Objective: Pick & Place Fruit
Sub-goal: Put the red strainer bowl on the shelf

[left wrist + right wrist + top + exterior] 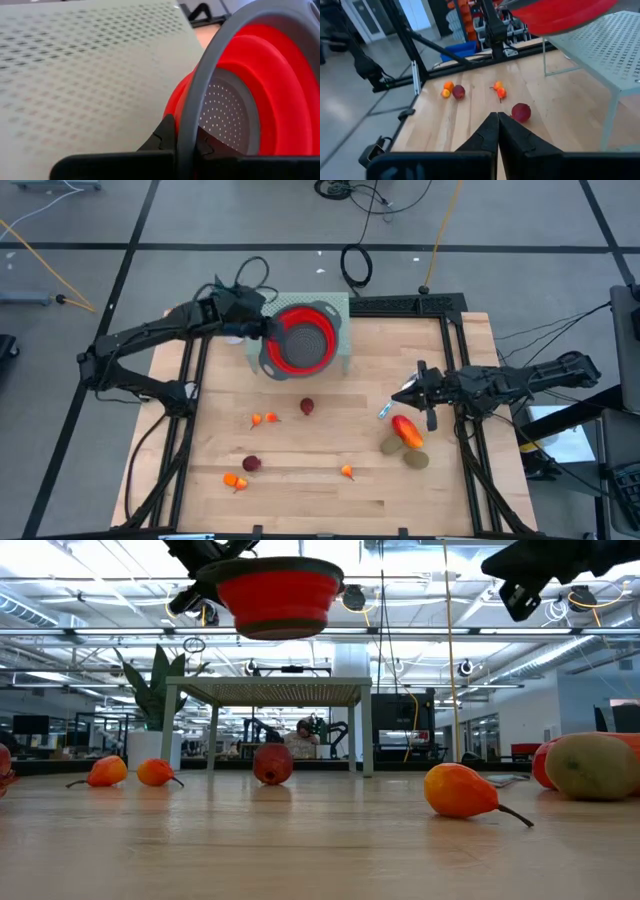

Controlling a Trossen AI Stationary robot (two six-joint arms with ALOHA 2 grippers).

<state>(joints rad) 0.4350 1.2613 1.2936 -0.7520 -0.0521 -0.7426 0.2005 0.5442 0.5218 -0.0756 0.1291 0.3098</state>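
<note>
A wooden table (330, 480) seen from above. In the upper centre of the overhead frame, the left gripper (262, 330) pinches the grey rim of a red bowl (300, 338), holding it over a pale perforated stand (340, 305). At the right, the right gripper (403, 393) hovers with its fingers pressed together and nothing in them, just beside a slim blue-and-white stick (384, 411).

The fruit is all on the table, none in the bowl: a red-orange oval (406, 430) and two brownish-green ovals (392, 446) at lower right, a dark red round one (307, 407) in the centre, another (251, 464) at lower left, and small orange pieces (264, 419) scattered across the lower half.

To do this step well, the bowl probably needs setting down level within easy reach of the fruit; the right gripper must spread before it can take the nearest oval.

The table-level view shows the bowl lifted clear of the surface, which the overhead view cannot. The left wrist view shows the fingers clamped on the rim and the strainer holes inside. The right wrist view shows its closed fingers aimed toward the centre fruit.
</note>
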